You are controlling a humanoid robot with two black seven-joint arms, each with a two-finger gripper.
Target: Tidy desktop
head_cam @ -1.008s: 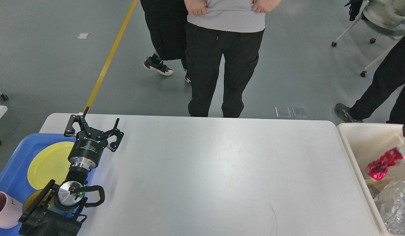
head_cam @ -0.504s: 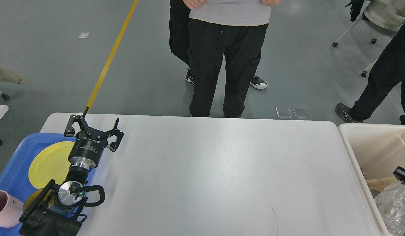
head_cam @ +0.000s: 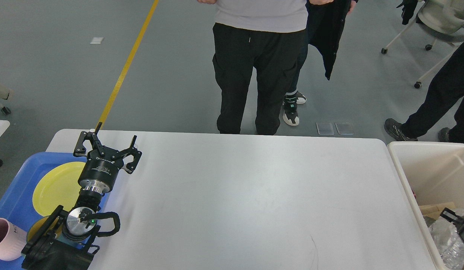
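Still, with the tabletop [head_cam: 247,202] bare, the left gripper [head_cam: 106,144], jaws spread and empty, could clip the yellow plate [head_cam: 55,187] retracting, while the right gripper [head_cam: 459,223] over the bin [head_cam: 423,165] shows too little to tell.

A lab or test floor, this: bare grey floor with a yellow line [head_cam: 127,63] at far left, wheeled office chair [head_cam: 438,18] far right, people standing by the white desktop [head_cam: 254,195].
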